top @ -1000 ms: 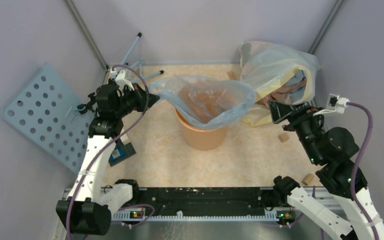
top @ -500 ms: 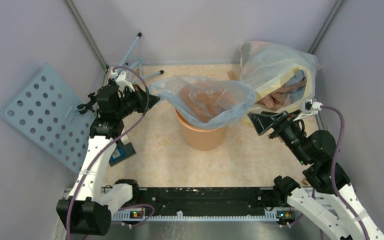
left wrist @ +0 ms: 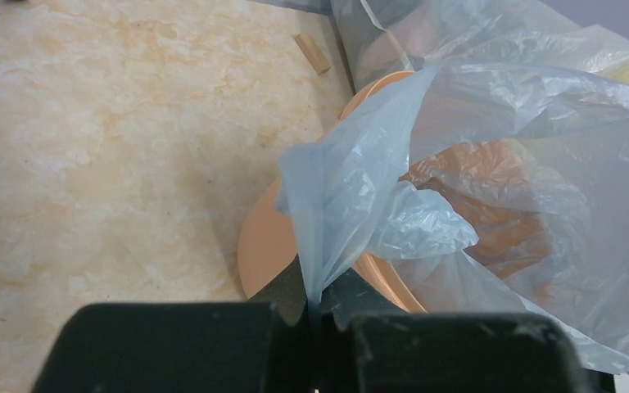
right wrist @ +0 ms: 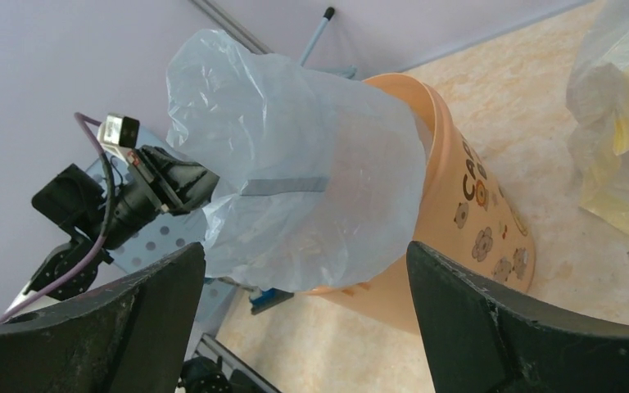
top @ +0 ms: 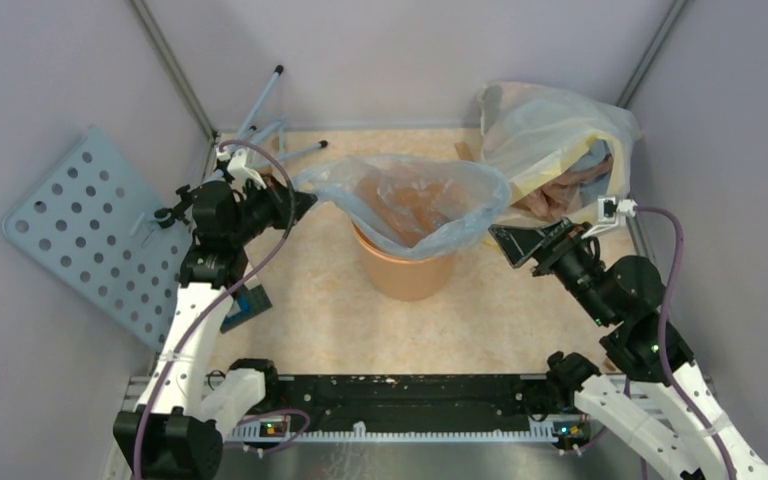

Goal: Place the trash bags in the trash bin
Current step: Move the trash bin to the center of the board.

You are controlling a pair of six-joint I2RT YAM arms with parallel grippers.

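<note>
Pale lilac walls enclose a marbled beige table (top: 310, 300), and a perforated blue panel (top: 70, 225) leans at the left of the top view. Left of centre, the left gripper (top: 300, 203) is pressed together on a bunched corner of the grey-blue trash bag (top: 415, 200). The bag's mouth is draped open over the orange trash bin (top: 405, 272) at centre. Just right of the bag, the right gripper (top: 505, 243) is spread wide and holds nothing. At upper right slumps a clear yellow-edged bag (top: 550, 140).
</note>
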